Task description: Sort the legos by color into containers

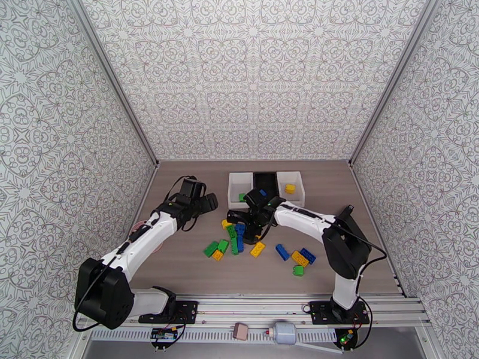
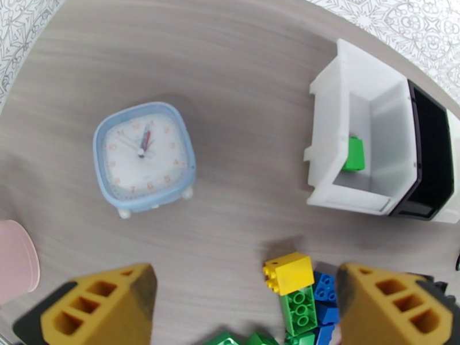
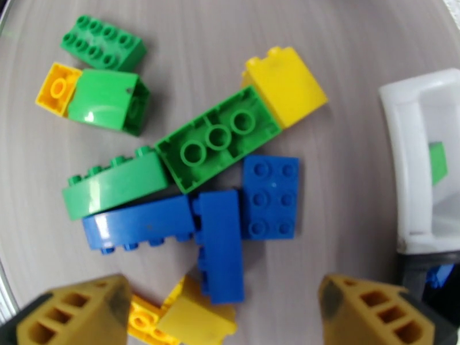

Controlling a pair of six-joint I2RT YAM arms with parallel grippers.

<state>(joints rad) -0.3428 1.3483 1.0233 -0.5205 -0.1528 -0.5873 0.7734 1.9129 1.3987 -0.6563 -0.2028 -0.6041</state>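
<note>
Two spread end effectors over a heap of legos

Most legos [image 1: 236, 237] lie in a heap in the middle of the worktop [image 1: 179, 264]. The containers [image 1: 265, 185] stand in a row at 12 o'clock from it: white, black, white. One green brick [image 2: 353, 154] lies in the left white one, and one yellow brick [image 1: 290, 188] lies in the right white one.

The right end effector [image 3: 224, 309] hangs over the heap, spread wide, pinching nothing. The left end effector [image 2: 247, 309] is spread too and holds nothing. It is at 10 o'clock from the heap, near a blue clock [image 2: 144, 156].

The next grab looks like a blue brick [image 3: 219, 242]. It touches other blue ones, so the fingers should go down on its two long sides, squeeze only that one and lift straight up. Then it goes to the black container [image 2: 428, 156].
</note>
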